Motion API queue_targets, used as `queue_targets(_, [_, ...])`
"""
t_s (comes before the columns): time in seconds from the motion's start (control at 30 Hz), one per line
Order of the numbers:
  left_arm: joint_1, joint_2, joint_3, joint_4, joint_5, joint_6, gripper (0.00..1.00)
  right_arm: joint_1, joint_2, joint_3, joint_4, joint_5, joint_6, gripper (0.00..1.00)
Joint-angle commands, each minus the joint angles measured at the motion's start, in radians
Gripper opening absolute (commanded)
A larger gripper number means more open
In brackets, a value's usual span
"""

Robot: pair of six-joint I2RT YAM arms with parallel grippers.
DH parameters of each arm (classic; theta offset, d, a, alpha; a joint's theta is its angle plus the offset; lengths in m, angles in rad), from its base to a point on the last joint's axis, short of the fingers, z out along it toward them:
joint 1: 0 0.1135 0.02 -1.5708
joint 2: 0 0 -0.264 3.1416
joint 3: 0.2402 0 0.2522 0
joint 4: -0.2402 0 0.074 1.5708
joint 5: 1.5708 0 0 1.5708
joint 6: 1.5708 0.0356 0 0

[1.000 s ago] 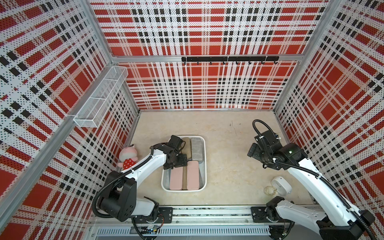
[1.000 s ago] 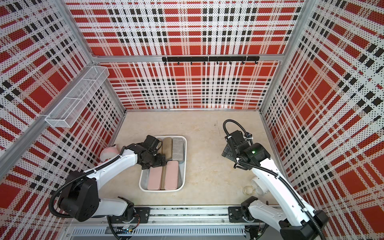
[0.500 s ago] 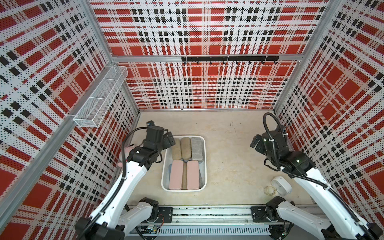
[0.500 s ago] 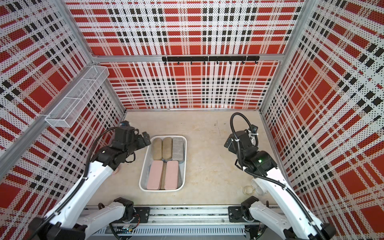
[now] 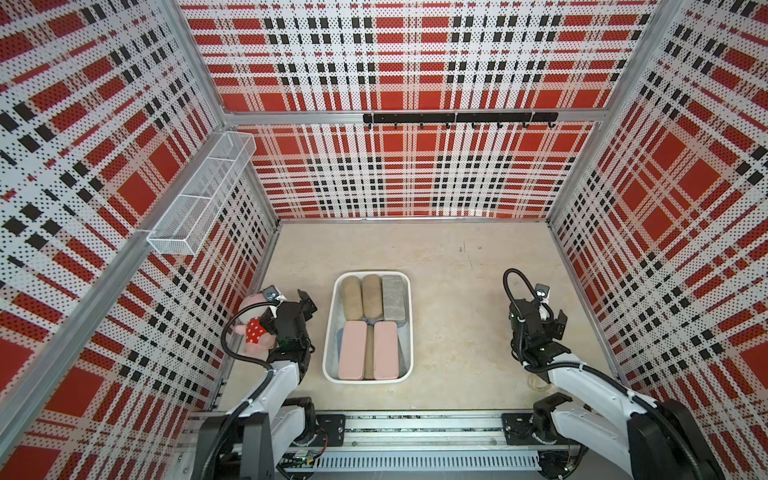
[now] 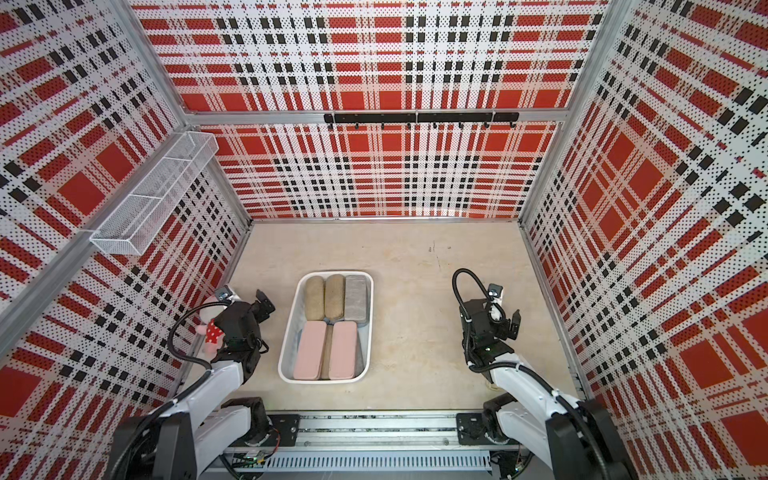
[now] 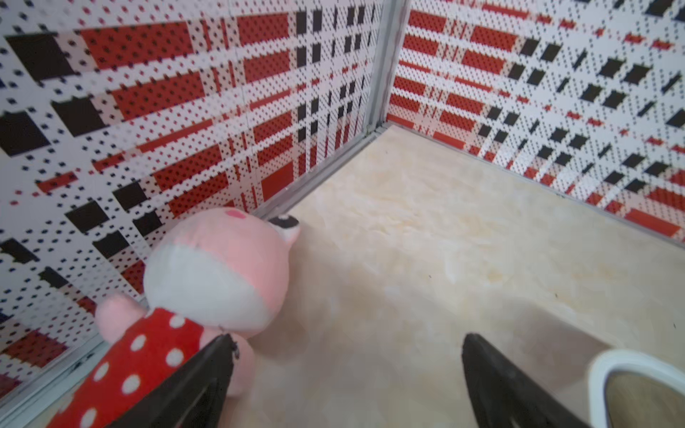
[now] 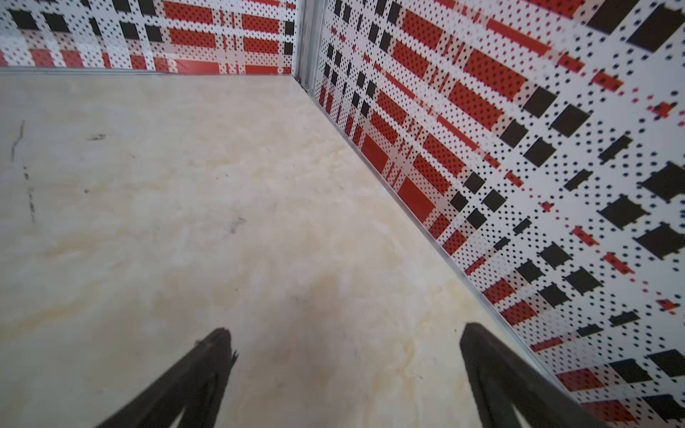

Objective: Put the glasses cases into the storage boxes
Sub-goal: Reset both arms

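Observation:
The storage box [image 5: 329,332], a shallow white tub, sits left of mid-floor in both top views, its rim [image 6: 291,328] unobstructed. Inside lie two tan glasses cases [image 5: 352,297] [image 5: 372,296], a boxy grey one [image 5: 393,297] and two flat pink ones [image 5: 352,351] [image 5: 386,350], with another tan case [image 5: 369,353] showing between the pink pair. My left gripper [image 5: 293,299] [image 7: 348,339] hangs open and empty left of the tub, beside the plush toy. My right gripper [image 5: 550,316] [image 8: 344,333] is open and empty over bare floor near the right wall.
A pink plush toy [image 5: 253,328] [image 7: 215,274] in a red dotted dress leans on the left wall. The tub's corner [image 7: 611,361] shows by my left finger. A wire-mesh basket [image 5: 199,199] and a black hook rail [image 5: 457,118] hang on the walls.
My left gripper has lifted out of the tub and drawn back to the left beside the plush toy. The right arm has swung toward the right wall. Both jaws opened wider.

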Motion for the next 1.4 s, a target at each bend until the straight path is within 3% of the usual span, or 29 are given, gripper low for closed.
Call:
queue_targets(0.0, [0.013,0.091,-0.031,0.34,0.075,0.07,0.98,-0.047,0.029,-0.044,0.365,-0.084,-0.101,1.0])
queue_targets(0.07, [0.013,0.168,-0.047,0.426,0.129,0.069,0.98,-0.103,0.059,-0.097,0.581,-0.226,-0.142,1.0])
queue_targets(0.13, [0.011,0.238,-0.018,0.462,0.172,0.081,0.98,-0.163,0.123,-0.087,0.653,-0.318,-0.123,1.0])
queue_targets(0.27, [-0.041,0.342,-0.003,0.583,0.16,0.125,0.98,-0.201,0.347,-0.047,0.92,-0.489,-0.199,1.0])
queue_targets(0.33, [-0.106,0.454,-0.052,0.786,0.116,0.194,0.98,-0.202,0.5,-0.02,1.032,-0.558,-0.237,1.0])
queue_targets(0.37, [-0.136,0.531,-0.077,0.97,0.092,0.237,0.98,-0.199,0.573,-0.019,1.125,-0.568,-0.267,1.0])
queue_targets(0.4, [-0.148,0.528,-0.084,0.987,0.078,0.253,0.98,-0.197,0.545,-0.002,1.058,-0.565,-0.248,1.0])
queue_targets(0.43, [-0.142,0.492,-0.074,0.892,0.063,0.236,0.98,-0.21,0.505,0.025,0.919,-0.565,-0.215,1.0])
queue_targets(0.47, [-0.127,0.477,-0.066,0.845,0.06,0.212,0.98,-0.237,0.513,0.044,0.886,-0.593,-0.19,1.0])
queue_targets(0.57, [-0.083,0.51,-0.069,0.916,0.105,0.166,0.98,-0.267,0.505,0.058,0.839,-0.632,-0.163,1.0])
queue_targets(0.63, [-0.088,0.506,-0.062,0.898,0.091,0.169,0.98,-0.267,0.529,0.046,0.917,-0.631,-0.178,1.0])
queue_targets(0.73, [-0.148,0.513,-0.05,0.888,-0.023,0.206,0.98,-0.267,0.519,0.044,0.899,-0.628,-0.175,1.0])
queue_targets(1.37, [-0.152,0.517,-0.054,0.903,-0.03,0.212,0.98,-0.267,0.526,0.059,0.879,-0.631,-0.176,1.0])
